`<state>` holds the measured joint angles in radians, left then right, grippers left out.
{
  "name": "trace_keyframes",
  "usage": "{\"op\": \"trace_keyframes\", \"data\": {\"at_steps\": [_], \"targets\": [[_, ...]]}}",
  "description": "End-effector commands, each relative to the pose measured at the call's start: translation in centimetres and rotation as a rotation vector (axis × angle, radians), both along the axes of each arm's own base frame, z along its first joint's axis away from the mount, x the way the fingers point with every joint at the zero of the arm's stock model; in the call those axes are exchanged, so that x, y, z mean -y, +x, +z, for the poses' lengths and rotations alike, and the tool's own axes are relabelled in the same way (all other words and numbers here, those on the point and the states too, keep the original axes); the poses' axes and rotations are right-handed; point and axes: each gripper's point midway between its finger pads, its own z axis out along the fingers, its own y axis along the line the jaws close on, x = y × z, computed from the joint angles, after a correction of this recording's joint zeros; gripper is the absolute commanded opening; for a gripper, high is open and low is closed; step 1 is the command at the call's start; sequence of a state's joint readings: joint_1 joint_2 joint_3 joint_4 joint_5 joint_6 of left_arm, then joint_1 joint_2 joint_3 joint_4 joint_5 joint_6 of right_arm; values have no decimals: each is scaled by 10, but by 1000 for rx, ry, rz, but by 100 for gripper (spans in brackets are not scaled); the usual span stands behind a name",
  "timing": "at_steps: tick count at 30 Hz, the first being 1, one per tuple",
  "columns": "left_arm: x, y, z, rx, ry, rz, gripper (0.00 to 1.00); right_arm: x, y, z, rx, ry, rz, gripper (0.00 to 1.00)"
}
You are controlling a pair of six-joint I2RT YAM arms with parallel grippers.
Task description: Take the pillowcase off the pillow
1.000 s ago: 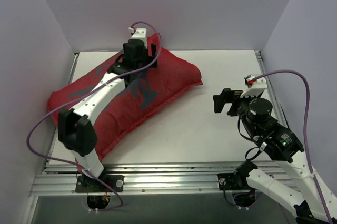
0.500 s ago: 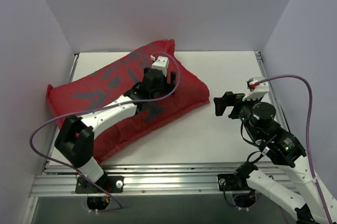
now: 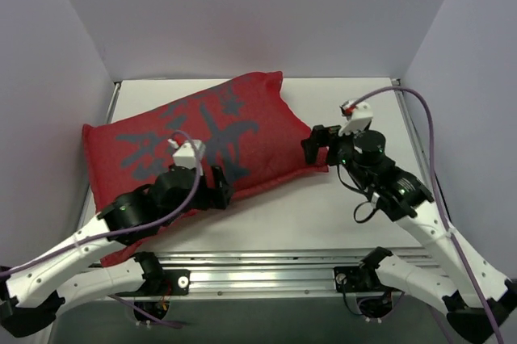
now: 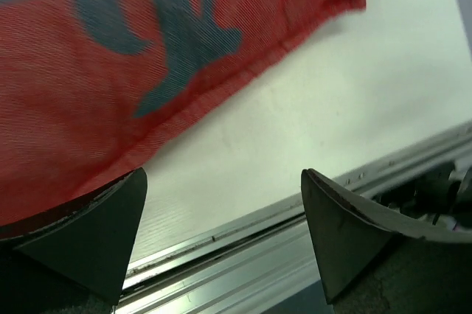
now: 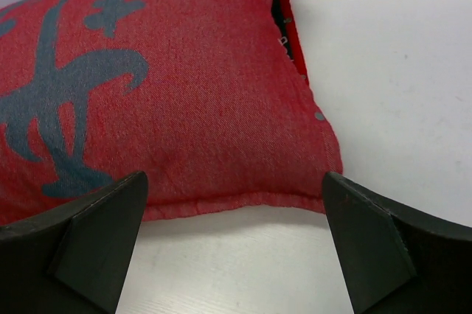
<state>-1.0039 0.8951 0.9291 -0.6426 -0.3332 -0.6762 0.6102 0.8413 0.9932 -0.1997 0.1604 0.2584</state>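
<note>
The red pillowcase (image 3: 202,130) with dark grey brush marks lies puffed across the left and middle of the table (image 3: 355,94). The pillow is hidden inside it. My left gripper (image 3: 221,191) hangs open over the near hem of the pillowcase (image 4: 110,71); between its fingers (image 4: 96,233) show its edge, bare table and rail. My right gripper (image 3: 316,144) is open right at the near right corner of the pillowcase (image 5: 184,93). It holds nothing. Along that right edge a row of snaps (image 5: 318,116) and a dark slit (image 5: 280,15) mark the opening.
An aluminium rail (image 3: 258,275) runs along the near table edge, also in the left wrist view as the rail (image 4: 295,248). White walls close in the left, back and right. Purple cables (image 3: 436,142) loop off both arms.
My left arm has pulled back from on top of the pillowcase to its near edge. The pillowcase shifted right and turned. My right gripper has moved left, up to its right corner.
</note>
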Motion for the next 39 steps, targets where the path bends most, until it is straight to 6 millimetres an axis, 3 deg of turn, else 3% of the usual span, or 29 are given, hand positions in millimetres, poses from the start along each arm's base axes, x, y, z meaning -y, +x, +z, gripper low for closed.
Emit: {"op": "trace_keyframes", "data": {"at_steps": [1,2,5,6,8,9,10,12,15,17,19,20,22,23,24,25,27,28,29,30,31,32,33,34,36,37,39], "targets": [[-65,7,28,30,24,286,94,-35,25,25,64,39,89,100],[-74,10,42,54,14,331,94,-39,34,21,55,25,86,100],[-102,23,46,64,66,451,94,-56,68,9,23,-33,93,100],[-114,33,48,63,73,505,94,-59,88,-12,-38,-53,111,100],[-119,39,41,25,81,522,94,-62,110,-8,-65,0,137,100],[-123,43,36,15,87,543,94,-68,116,-12,-89,32,190,100],[-133,47,31,3,93,583,94,-65,135,-21,-101,48,172,100],[-141,51,24,-10,94,632,94,-74,146,-26,-114,68,195,100],[-151,54,7,-22,107,688,94,-104,159,-68,-203,95,319,100],[-157,56,-7,-41,124,714,94,-120,153,-84,-251,118,408,100],[-159,61,-15,-46,131,723,94,-136,141,-109,-320,115,484,91],[-164,65,-20,-57,141,742,94,-139,134,-118,-339,109,502,72],[-162,73,-23,-58,139,734,94,-141,115,-137,-375,89,504,42],[-164,81,-25,-54,141,749,94,-148,100,-142,-384,78,521,15],[-165,86,-25,-47,151,747,94,-143,81,-149,-397,69,517,4],[-164,94,-29,-52,164,748,94,-144,70,-151,-407,65,514,0],[-167,115,-24,-22,148,758,94,-147,30,-150,-411,46,539,0],[-165,124,-31,-48,156,749,94,-148,17,-150,-413,46,547,0],[-162,139,-20,-16,121,748,94,-156,-1,-147,-418,54,557,0],[-164,149,-19,-11,118,752,94,-155,-17,-133,-395,72,566,0],[-160,159,-26,-29,124,737,94,-154,-32,-140,-418,71,568,0],[-156,175,-12,18,100,730,94,-155,-44,-124,-405,116,566,0],[-154,183,-10,28,97,725,94,-161,-59,-120,-394,120,574,0],[-150,194,-16,18,110,716,94,-160,-68,-124,-401,127,568,0],[-141,214,-3,53,75,693,94,-162,-78,-114,-383,179,569,0],[-139,223,-9,41,83,688,94,-162,-79,-116,-383,183,564,0],[-136,240,3,79,67,678,94,-160,-72,-128,-395,154,522,0]]}}
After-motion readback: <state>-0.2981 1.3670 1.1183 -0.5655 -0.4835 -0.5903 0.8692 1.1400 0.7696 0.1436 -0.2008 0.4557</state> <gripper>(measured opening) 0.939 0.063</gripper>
